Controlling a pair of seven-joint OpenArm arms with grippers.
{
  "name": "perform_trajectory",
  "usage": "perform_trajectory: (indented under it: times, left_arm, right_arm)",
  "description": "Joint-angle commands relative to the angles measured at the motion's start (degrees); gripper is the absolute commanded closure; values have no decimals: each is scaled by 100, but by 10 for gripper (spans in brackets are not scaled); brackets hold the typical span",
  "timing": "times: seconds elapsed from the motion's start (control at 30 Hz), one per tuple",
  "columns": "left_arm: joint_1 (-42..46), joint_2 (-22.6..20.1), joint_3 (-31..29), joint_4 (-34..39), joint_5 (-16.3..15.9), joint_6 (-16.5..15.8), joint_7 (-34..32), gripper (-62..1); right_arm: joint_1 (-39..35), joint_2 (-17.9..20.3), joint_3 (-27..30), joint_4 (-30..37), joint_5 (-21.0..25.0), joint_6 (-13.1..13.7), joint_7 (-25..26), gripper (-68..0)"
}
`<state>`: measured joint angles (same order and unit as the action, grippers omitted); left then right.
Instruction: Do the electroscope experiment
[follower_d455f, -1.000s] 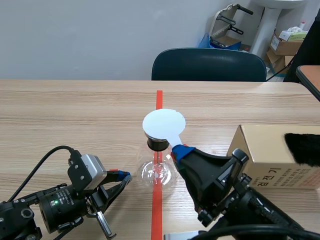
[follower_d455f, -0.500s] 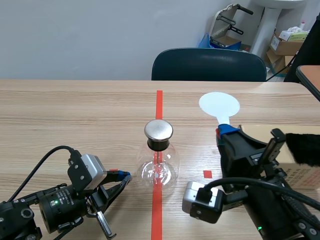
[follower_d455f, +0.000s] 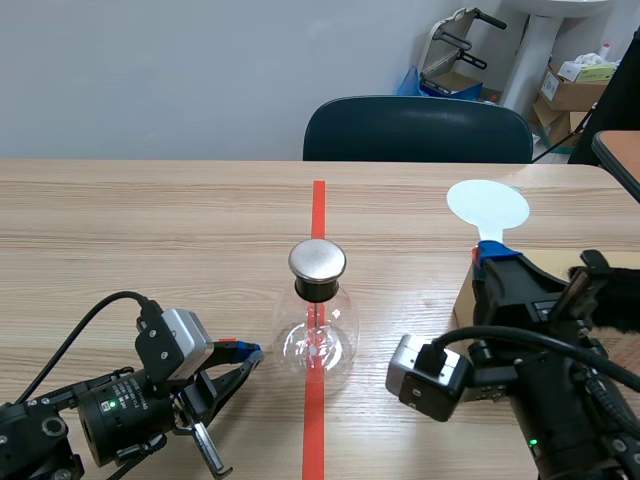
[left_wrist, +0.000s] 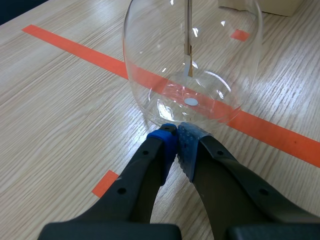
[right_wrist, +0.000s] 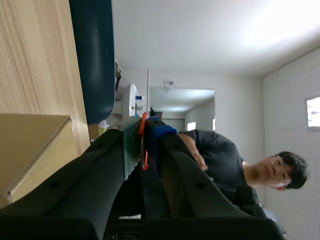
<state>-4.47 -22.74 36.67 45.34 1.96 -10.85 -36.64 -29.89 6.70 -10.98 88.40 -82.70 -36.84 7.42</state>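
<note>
The electroscope is a clear glass flask (follower_d455f: 317, 342) with a round metal cap (follower_d455f: 317, 261), standing on the red tape line mid-table. My left gripper (follower_d455f: 243, 352) lies low on the table just left of it, shut on nothing. In the left wrist view its fingertips (left_wrist: 176, 145) meet right at the foot of the flask (left_wrist: 192, 65), where a thin rod (left_wrist: 189, 45) hangs inside. My right gripper (follower_d455f: 496, 254) is shut on the handle of a white round paddle (follower_d455f: 487, 205), held flat over the cardboard box, well right of the flask. The right wrist view shows the paddle's handle (right_wrist: 143, 142) edge-on between the fingers.
A tan cardboard box (follower_d455f: 466, 296) sits on the table's right side under my right arm, also seen as the box (right_wrist: 30, 145) below the right gripper. A dark blue chair (follower_d455f: 417, 130) stands behind the table. A person (right_wrist: 235, 160) shows in the right wrist view.
My right arm carried the white paddle from just above the electroscope's metal cap away to the right, over the box. The left arm and the flask stayed put.
</note>
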Motion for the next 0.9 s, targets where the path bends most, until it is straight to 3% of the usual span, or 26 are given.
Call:
perform_trajectory:
  times: [0.0, 0.47, 0.87]
  left_arm:
    - [-28, -2, -48, 72, -22, 74, -81, -41]
    - [-28, 0, -48, 72, -22, 127, -81, -41]
    - [-28, 0, -48, 72, -22, 127, -81, -41]
  right_arm:
    - [37, 44, 20, 79, 39, -70, 184, -11]
    - [37, 44, 20, 79, 39, -70, 2288, -11]
    - [37, 44, 20, 79, 39, -70, 3193, -11]
